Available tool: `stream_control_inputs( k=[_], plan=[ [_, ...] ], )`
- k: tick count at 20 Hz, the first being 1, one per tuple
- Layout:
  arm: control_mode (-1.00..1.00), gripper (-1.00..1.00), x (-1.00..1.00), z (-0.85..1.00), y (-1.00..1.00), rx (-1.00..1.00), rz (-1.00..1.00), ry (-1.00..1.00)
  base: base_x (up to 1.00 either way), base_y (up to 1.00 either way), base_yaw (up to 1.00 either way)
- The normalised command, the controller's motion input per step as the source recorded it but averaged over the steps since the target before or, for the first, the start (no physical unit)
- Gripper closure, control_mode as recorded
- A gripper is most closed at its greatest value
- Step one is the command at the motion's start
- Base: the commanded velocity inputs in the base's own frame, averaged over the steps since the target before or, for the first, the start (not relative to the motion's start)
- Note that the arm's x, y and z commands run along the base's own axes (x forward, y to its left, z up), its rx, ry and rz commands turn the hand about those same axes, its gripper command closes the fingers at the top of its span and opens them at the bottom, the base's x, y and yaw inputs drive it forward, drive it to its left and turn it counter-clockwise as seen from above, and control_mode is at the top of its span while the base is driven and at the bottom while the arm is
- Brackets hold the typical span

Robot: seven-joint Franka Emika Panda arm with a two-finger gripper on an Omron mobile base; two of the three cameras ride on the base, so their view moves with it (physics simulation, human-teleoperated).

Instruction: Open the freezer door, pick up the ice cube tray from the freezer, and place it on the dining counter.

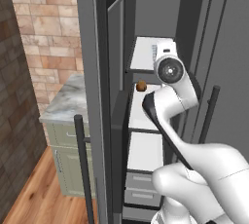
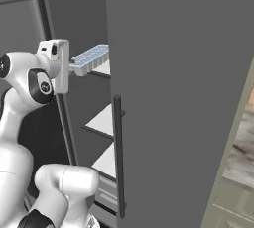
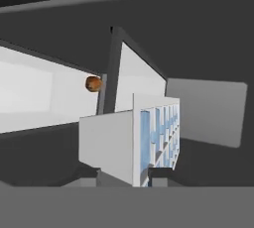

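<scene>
- Right before our hand camera sits the ice cube tray [image 3: 149, 142], held level, with our tool [image 3: 124, 175] closed narrowly on its near end, one dark tip on each side.
- From the right base view, the tray [image 2: 92, 57] juts straight out from the tool [image 2: 74, 67], held in the air at the mouth of the freezer [image 2: 79, 24] and just above the upper white shelf [image 2: 104, 68].
- Beyond the tool and one level lower, a small brown round item [image 1: 141, 86] rests on another shelf, well apart from the tray.
- To the tool's left, the freezer door [image 1: 99, 101] stands swung open, its long dark handle [image 1: 83, 164] nearer our base.
- We judge the pick done and the carry to the dining counter still ahead.
- Risk one: the grip takes only one end, so a quick swing could let the tray pivot or slip out.
- Risk two: pulling back at an angle could knock the tray's far end on the shelf edge or the open door.
- Further left of the door is a small marble surface [image 1: 65, 103] over green cabinets, which is not our goal.
</scene>
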Motion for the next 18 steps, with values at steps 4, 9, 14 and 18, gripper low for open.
stream_control_inputs(
  k=[4,9,14,18],
  plan=[
    [-1.0,1.0,-0.7,0.07,0.03,0.0,0.01,0.14,0.0,0.0,0.0],
    [-1.0,1.0,-0.72,0.14,0.0,0.0,0.0,0.07,0.0,0.0,0.0],
    [-1.0,1.0,-0.73,0.2,0.0,0.0,0.0,0.05,0.0,0.0,0.0],
    [-1.0,1.0,-0.73,0.21,0.0,0.0,0.0,0.05,0.0,0.0,0.0]
  ],
)
